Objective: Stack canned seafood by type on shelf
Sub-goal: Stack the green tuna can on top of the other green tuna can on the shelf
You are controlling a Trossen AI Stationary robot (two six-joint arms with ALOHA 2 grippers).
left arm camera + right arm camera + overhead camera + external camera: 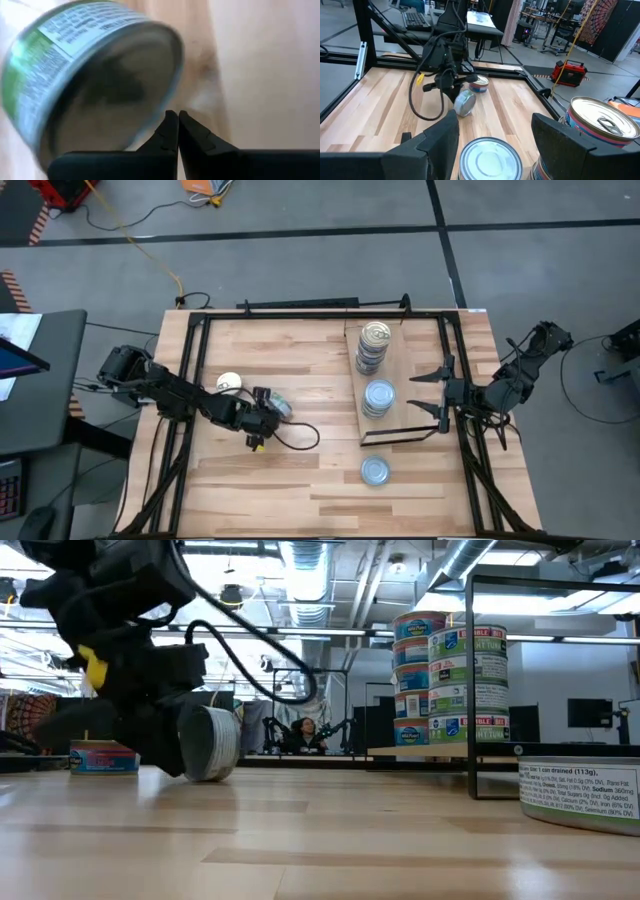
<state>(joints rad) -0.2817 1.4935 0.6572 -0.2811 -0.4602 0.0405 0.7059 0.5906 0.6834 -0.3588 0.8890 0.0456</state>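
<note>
Butcher-block tabletop (300,480) on black frame (300,313), grey floor (520,205).

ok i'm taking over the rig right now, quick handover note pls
Left pincer: shut, nothing between its tips, beside a tin tipped on its edge on the tabletop.
Right pincer: open, empty, waiting by the shelf.
Done: a gold-top stack and a silver-top stack stand on the shelf.
Left: the tipped tin, a gold-top tin lying flat behind the left arm, and a silver-top tin on the table in front of the shelf.
</note>
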